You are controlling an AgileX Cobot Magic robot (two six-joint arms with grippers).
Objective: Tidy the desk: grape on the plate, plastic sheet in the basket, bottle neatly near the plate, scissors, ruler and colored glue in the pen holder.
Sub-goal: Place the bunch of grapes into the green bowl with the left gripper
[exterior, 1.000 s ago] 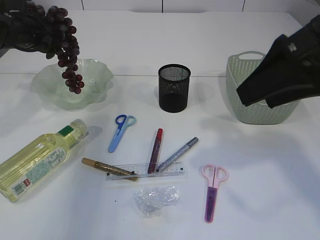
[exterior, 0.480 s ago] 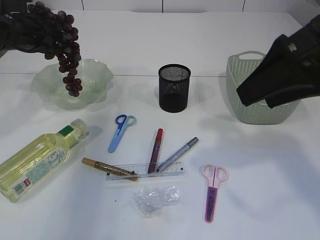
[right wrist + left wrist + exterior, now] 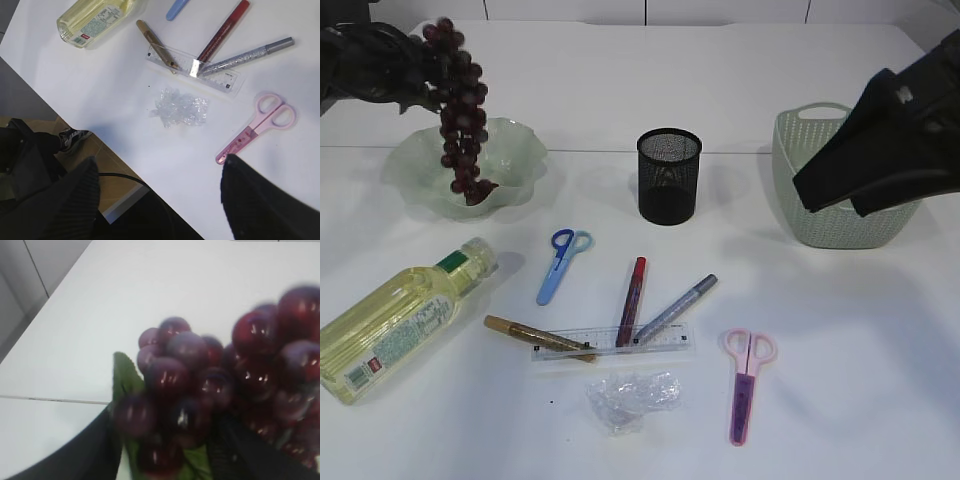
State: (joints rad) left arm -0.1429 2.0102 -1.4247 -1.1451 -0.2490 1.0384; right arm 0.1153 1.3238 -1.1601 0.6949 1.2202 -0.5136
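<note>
The left claw has opened, letting a grape bunch drop lengthwise into the plate directly below.

Exterior cam: chest height, slanted down across the table, pen holder near centre, basket to its right, plate to its left. Left wrist cam: very close on the grapes, blurred, facing out over bare tabletop. Right wrist cam: high up, looking almost straight down past the table's front edge. It shares the ruler, plastic sheet and pink scissors with the exterior view.
</note>
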